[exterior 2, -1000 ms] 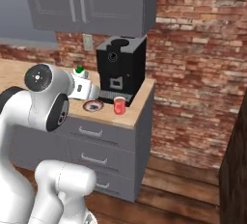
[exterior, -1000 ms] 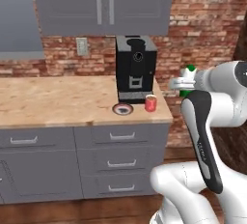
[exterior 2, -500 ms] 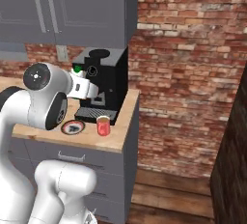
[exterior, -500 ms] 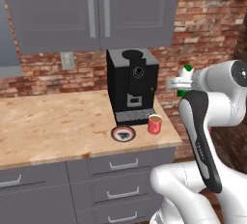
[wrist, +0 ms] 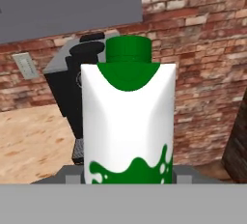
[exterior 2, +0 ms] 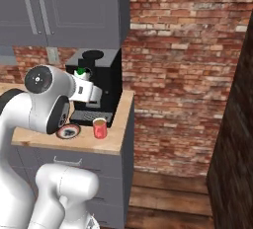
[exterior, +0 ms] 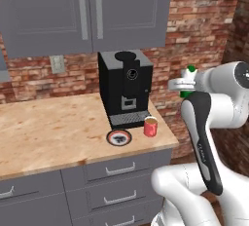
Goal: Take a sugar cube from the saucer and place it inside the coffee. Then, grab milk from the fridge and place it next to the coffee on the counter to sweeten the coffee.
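Pincer (exterior: pixel 184 84) holds milk (wrist: pixel 128 121) upright, above counter (exterior: pixel 53 132) edge.

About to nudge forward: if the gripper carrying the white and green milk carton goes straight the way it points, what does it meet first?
Probably the black boxy coffee machine, seen directly behind the milk carton in the hand view, though depth is unclear.

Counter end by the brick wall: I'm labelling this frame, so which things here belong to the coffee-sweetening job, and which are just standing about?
Belong to the job:
- milk, held upright in the gripper
- coffee
- saucer, left of the coffee
- counter

Just standing about:
- coffee machine
- wall cabinets
- drawers
- wall outlet
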